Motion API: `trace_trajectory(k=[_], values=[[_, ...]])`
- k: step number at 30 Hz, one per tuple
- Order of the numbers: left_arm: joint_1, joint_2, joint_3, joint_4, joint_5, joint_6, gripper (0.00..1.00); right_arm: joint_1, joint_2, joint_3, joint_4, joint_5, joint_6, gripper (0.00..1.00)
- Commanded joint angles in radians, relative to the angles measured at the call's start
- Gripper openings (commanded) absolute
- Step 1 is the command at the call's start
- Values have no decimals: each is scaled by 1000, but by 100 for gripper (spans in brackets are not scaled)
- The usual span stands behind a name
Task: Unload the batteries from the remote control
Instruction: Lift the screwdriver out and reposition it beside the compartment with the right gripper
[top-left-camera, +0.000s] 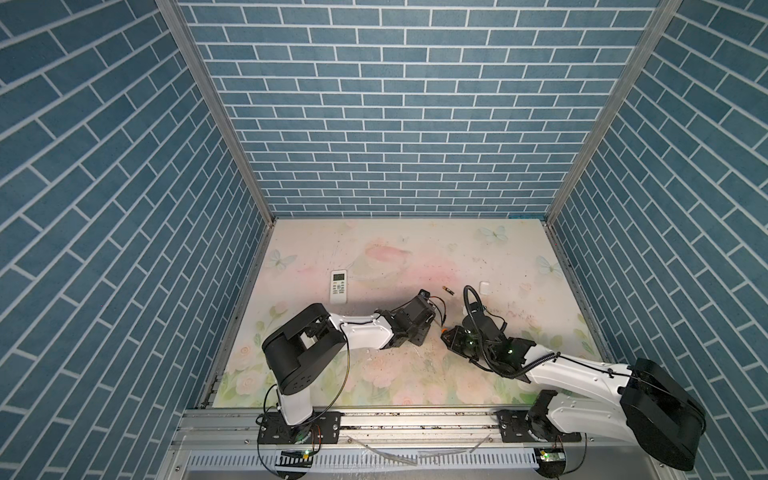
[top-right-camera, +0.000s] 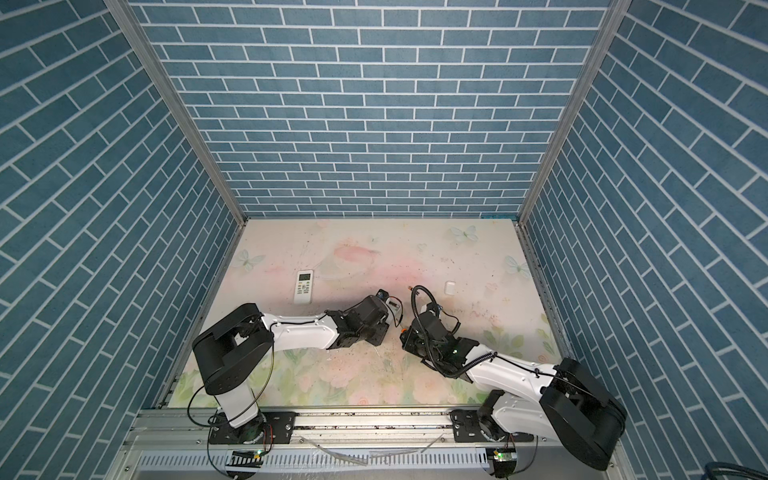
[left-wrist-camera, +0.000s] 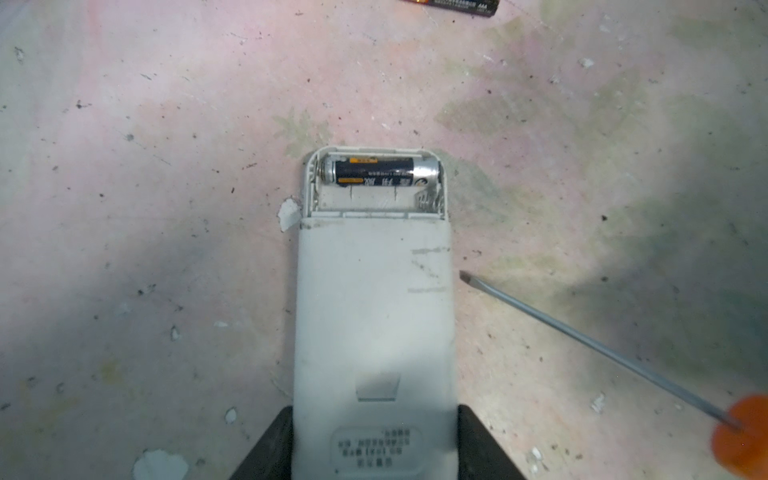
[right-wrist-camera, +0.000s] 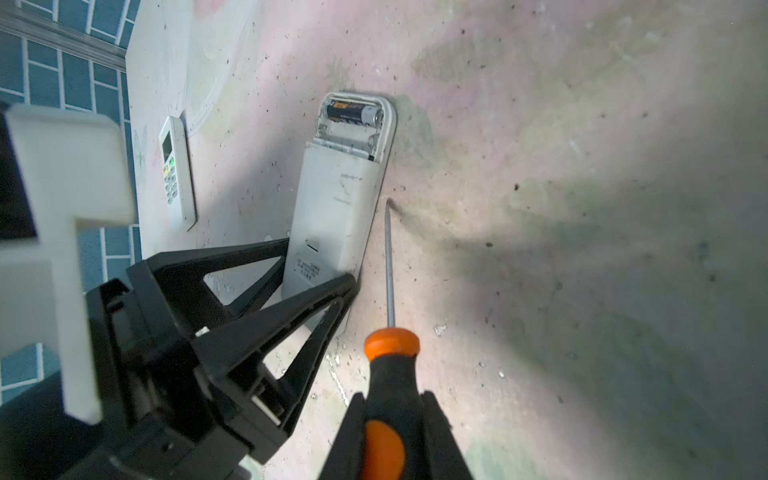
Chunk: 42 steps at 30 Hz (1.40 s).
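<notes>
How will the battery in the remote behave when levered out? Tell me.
The battery is a smooth cylinder, so it will likely roll once free. Seated against a spring contact, it may pop out suddenly. Rigid-looking; the screwdriver should not bend it.

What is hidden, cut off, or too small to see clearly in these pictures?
Left wrist view: loose black battery, cut off by the picture edge.
Wrist views: held white plastic remote control, button side turned down.
Both top views: small white rectangular cover, too small for detail.

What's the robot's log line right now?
left gripper: shut on white plastic remote; right gripper: shut on orange-black screwdriver; black cylindrical battery: seated in open bay
</notes>
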Motion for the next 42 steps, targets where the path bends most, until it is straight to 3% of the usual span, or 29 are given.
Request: trace_trajectory(k=[1,11,28,42], values=[[-18,104,-96,-268,175,-39,54,7,12,28,-82,-6,-1,0],[-18,107,-96,-267,180,-43,54,3,-62,95,-221,108,-36,0],[-18,107,-100,-258,191,-46,54,-24,82,153,18,73,-68,0],[-17,102,-117,-254,193,-37,54,-42,29,208,-178,69,-118,0]])
